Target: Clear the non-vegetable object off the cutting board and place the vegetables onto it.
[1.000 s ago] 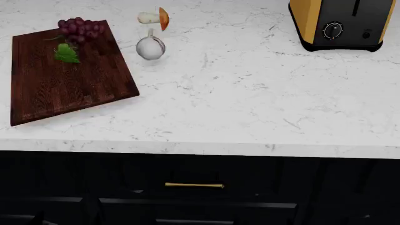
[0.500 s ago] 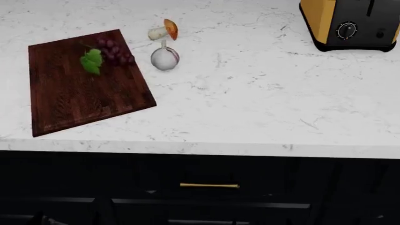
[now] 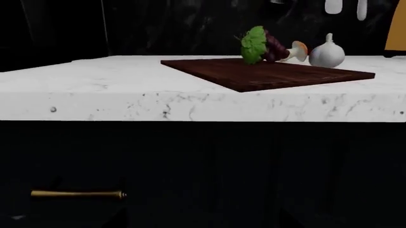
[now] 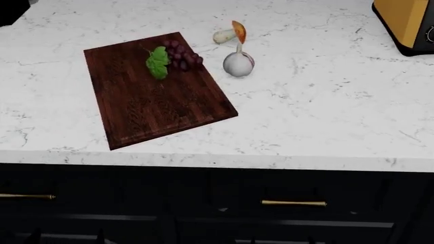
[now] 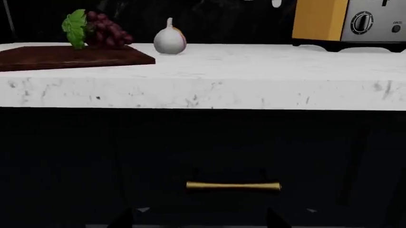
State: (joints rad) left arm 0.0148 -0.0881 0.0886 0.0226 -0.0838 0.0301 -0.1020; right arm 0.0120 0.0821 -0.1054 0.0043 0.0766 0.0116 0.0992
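The grapes (image 4: 182,56), dark purple with a green leaf (image 4: 157,62), lie at the far end of the cutting board (image 4: 156,107) on the white counter. Just off the board's far right corner lie the white garlic bulb (image 4: 238,63) and, behind it, the mushroom (image 4: 230,33). Both wrist views look at the counter from just above its edge. The left wrist view shows the board (image 3: 273,73), grapes (image 3: 263,45), mushroom (image 3: 297,50) and garlic (image 3: 327,53). My left gripper (image 3: 201,223) and right gripper (image 5: 197,223) hang low before the dark cabinet, open and holding nothing.
A yellow toaster (image 4: 407,23) stands at the counter's far right, also in the right wrist view as the toaster (image 5: 343,21). Below the counter edge (image 4: 217,160) are dark drawers with brass handles (image 4: 293,203).
The head view has swung, so board, foods and toaster slid rightward in it. The grape bunch has shifted on the board, its leaf now beside it rather than in front.
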